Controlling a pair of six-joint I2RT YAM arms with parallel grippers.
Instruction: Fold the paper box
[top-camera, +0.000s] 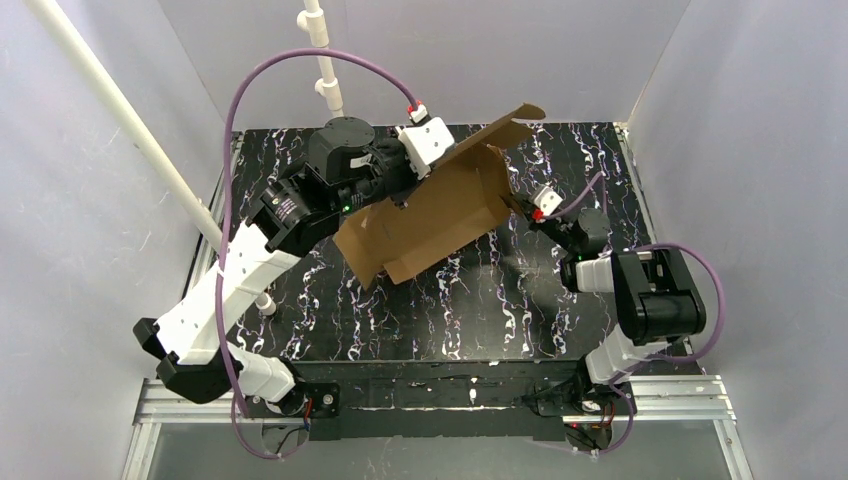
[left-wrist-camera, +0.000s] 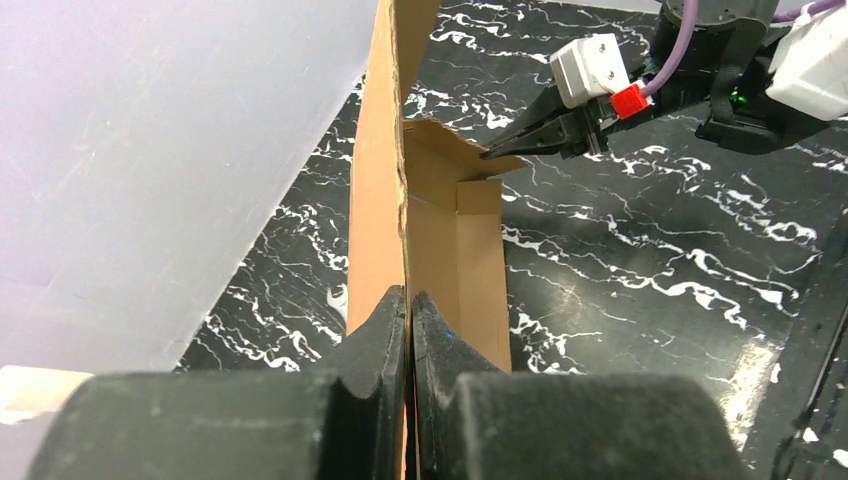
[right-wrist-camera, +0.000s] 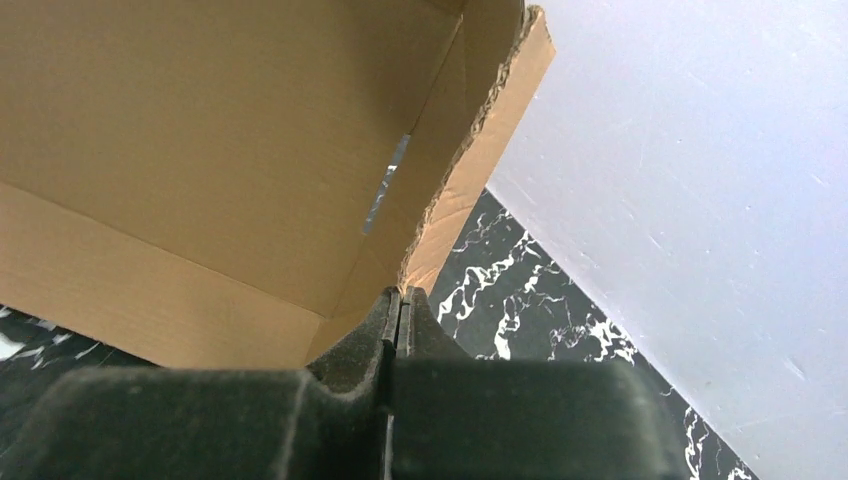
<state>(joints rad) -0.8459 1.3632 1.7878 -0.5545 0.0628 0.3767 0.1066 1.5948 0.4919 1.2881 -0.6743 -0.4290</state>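
Note:
The paper box (top-camera: 430, 215) is a brown corrugated sheet, partly folded and held tilted in the air above the black marbled table (top-camera: 500, 310). My left gripper (left-wrist-camera: 411, 300) is shut on the edge of an upright panel of the box (left-wrist-camera: 470, 250); in the top view its fingers are hidden behind the cardboard. My right gripper (right-wrist-camera: 402, 297) is shut on the torn corner of a side flap, with the box's inside (right-wrist-camera: 200, 150) filling the view to its left. From the left wrist view the right gripper (left-wrist-camera: 500, 153) pinches the far flap's corner. In the top view that gripper (top-camera: 515, 205) is at the box's right end.
A white pipe (top-camera: 130, 130) slants across the left side, and a second one (top-camera: 322, 55) stands at the back. Pale walls close in the table on the left, back and right. Purple cables loop over both arms.

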